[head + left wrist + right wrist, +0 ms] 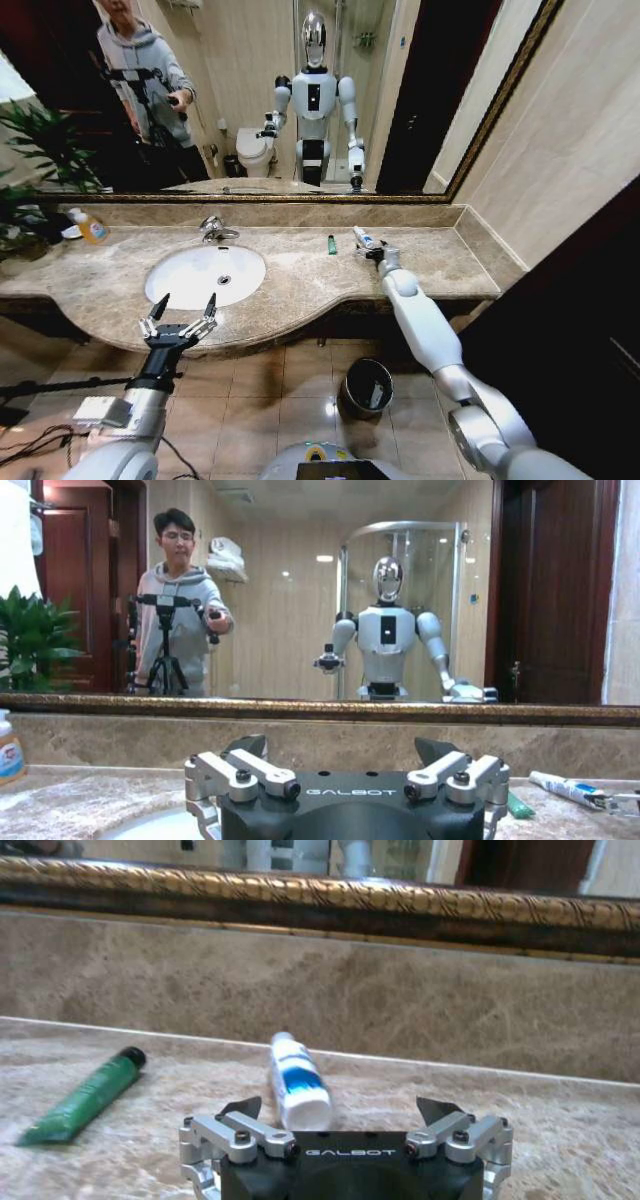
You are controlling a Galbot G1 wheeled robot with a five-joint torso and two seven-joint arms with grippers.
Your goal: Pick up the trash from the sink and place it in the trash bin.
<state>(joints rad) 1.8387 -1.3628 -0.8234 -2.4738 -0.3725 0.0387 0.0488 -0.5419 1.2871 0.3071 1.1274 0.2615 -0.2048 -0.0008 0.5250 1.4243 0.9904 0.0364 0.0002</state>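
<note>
The white oval sink [180, 285] sits in a beige marble countertop [300, 280]. Two pieces of trash lie on the counter to its right. One is a white-blue mini tube [362, 237] [297, 1080] [563, 787], the other a small dark-green tube [332, 244] [85, 1097] [518, 805]. My right gripper [370, 249] [340, 1110] is low over the counter and open, and the near end of the white-blue tube lies between its fingers. At the counter's front edge by the basin, my left gripper [187, 300] [342, 747] stands open and holds nothing. The black trash bin [367, 386] is on the floor below the counter.
A chrome faucet [213, 230] stands behind the basin. An orange bottle with a white cap [92, 228] [8, 750] and a plant [35, 150] are at the far left. The mirror and backsplash close off the back, a wall the right.
</note>
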